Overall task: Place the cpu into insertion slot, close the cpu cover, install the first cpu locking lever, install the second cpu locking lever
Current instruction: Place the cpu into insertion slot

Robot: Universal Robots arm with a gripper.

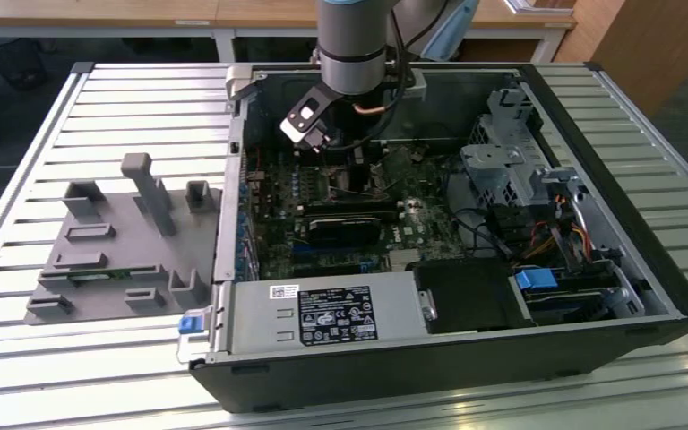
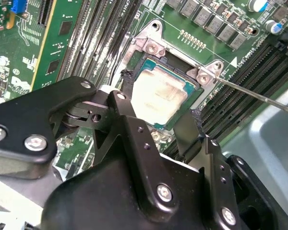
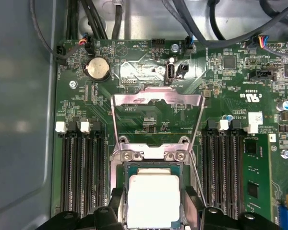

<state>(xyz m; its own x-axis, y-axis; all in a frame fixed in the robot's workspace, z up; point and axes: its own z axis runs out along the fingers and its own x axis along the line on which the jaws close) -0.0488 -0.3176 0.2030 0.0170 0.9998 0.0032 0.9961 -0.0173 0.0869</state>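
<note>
Inside the open computer case [image 1: 440, 358], above the green circuit board [image 3: 149, 67], the gripper [image 2: 159, 103] has its fingers [image 2: 128, 88] open on opposite sides of the cpu [image 3: 153, 201]. The cpu cover [image 3: 156, 99] stands swung open. The cpu lies in the insertion slot [image 3: 153, 154].

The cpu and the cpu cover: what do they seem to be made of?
The cpu: pale matte silvery face with faint smudges, probably a metal lid; its greenish rim looks like circuit board. The cpu cover: thin bright frame catching the light, likely bare sheet metal, though which metal I cannot tell.
</note>
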